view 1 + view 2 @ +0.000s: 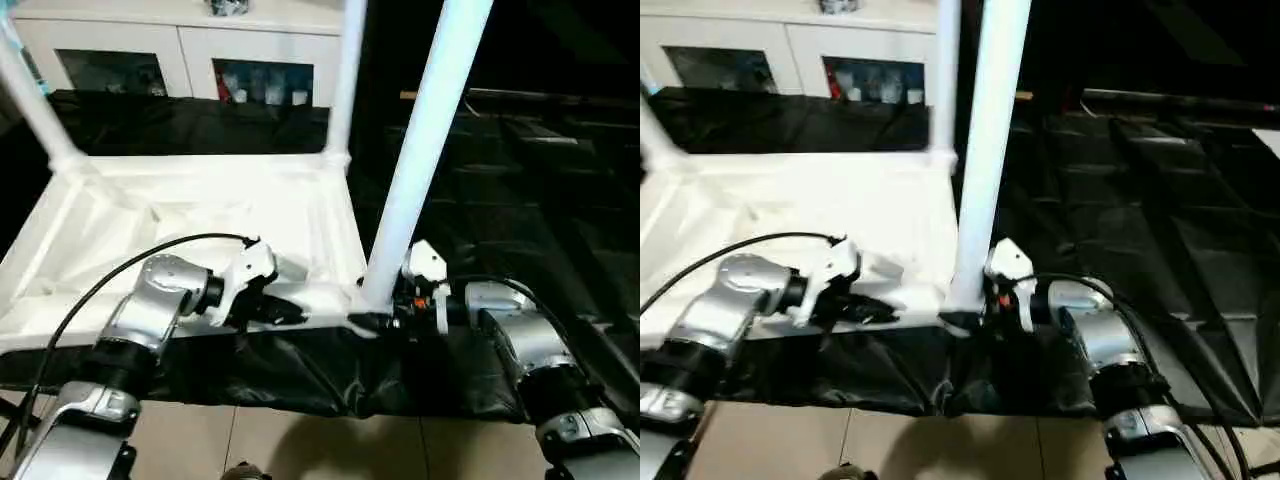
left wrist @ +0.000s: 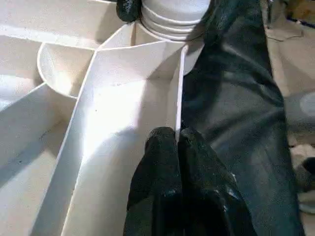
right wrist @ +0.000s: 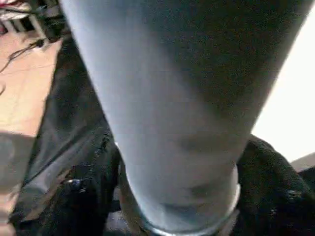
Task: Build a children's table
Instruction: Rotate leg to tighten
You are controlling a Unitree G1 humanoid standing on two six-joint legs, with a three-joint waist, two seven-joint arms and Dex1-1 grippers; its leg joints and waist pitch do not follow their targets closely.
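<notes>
1. A black sheet (image 1: 480, 150) is spread over the tabletop; a white cabinet (image 1: 190, 45) with glass doors is seen behind it.
2. The table top (image 1: 180, 225) is laid upside down on the sheet, ribs upward; three legs are seen standing in its corner sockets: the near leg (image 1: 425, 140) at the near right corner, two more at the far corners.
3. The right gripper (image 1: 398, 300) is set around the base of the near leg, a finger on either side; whether it is clamped cannot be told.
4. The left gripper (image 2: 178, 140) is clenched on the top's thin near rim (image 2: 179, 88), beside that corner socket.
</notes>
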